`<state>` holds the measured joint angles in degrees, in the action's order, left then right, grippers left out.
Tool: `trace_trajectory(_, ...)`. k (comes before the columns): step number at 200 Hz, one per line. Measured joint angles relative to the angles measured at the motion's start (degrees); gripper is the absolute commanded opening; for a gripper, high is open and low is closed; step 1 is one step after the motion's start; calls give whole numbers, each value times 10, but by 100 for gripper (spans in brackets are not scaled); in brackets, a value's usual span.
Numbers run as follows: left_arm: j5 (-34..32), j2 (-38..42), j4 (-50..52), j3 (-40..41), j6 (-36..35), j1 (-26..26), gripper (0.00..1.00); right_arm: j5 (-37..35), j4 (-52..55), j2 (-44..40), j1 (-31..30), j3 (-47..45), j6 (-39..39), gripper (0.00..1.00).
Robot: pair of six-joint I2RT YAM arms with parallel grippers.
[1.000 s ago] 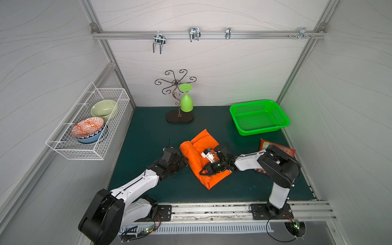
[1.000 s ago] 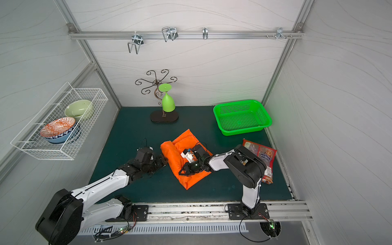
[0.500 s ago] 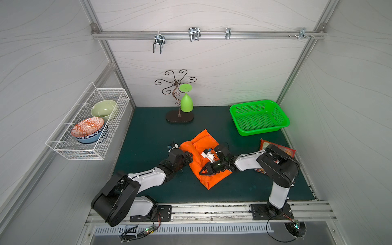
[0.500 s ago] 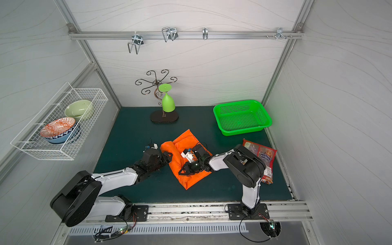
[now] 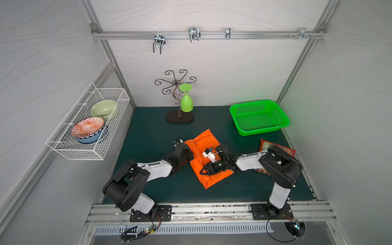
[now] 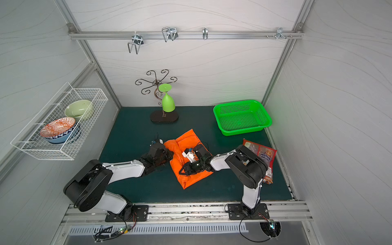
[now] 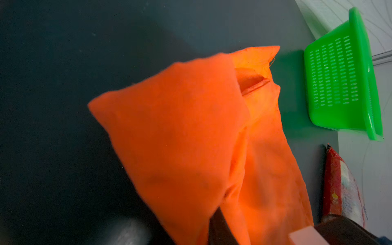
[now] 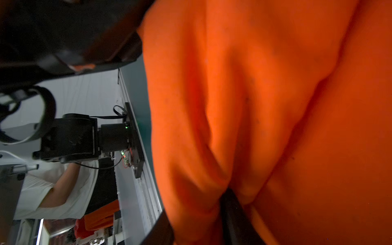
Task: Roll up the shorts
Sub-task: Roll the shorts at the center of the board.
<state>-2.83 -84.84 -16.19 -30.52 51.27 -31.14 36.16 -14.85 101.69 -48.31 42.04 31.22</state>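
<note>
The orange shorts [image 5: 207, 139] [image 6: 187, 137] lie partly folded in the middle of the dark mat, with a thick fold along their left side. My left gripper [image 5: 189, 153] [image 6: 169, 154] sits at that left edge, shut on the fold. In the left wrist view the cloth [image 7: 180, 127] rises over one dark finger [image 7: 220, 229]. My right gripper [image 5: 203, 170] [image 6: 182, 171] lies low on the shorts' near half, pointing left. Its fingers stand apart in the right wrist view, with a ridge of cloth [image 8: 275, 106] bulging between them [image 8: 197, 224].
A green plastic basket [image 5: 261, 130] stands at the back right. A red snack packet [image 5: 285, 150] lies by the right arm. A metal stand with a green cup [image 5: 186, 102] is at the back. A wire basket [image 5: 63, 149] on the left wall holds bowls.
My left arm has reached right to the shorts' left edge and its jaws have closed on the fold. My right gripper has stayed in place and its jaws have parted.
</note>
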Motion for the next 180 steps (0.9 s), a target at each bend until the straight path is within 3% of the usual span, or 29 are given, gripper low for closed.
trace_trajectory(44, -3, 28, 82, -22, -2, 0, 0, -147, 204, -113, -29, 15, -63, 54)
trace_trajectory(86, -9, 46, 186, -57, -1, 4, 0, -354, 369, -182, -148, 105, -123, 61)
trace_trajectory(131, -8, 45, 281, -97, 13, 4, 0, -479, 405, -147, -240, 163, -159, 66)
trace_trajectory(180, -2, 44, 337, -119, 22, 4, 0, -521, 393, -78, -289, 189, -172, 71)
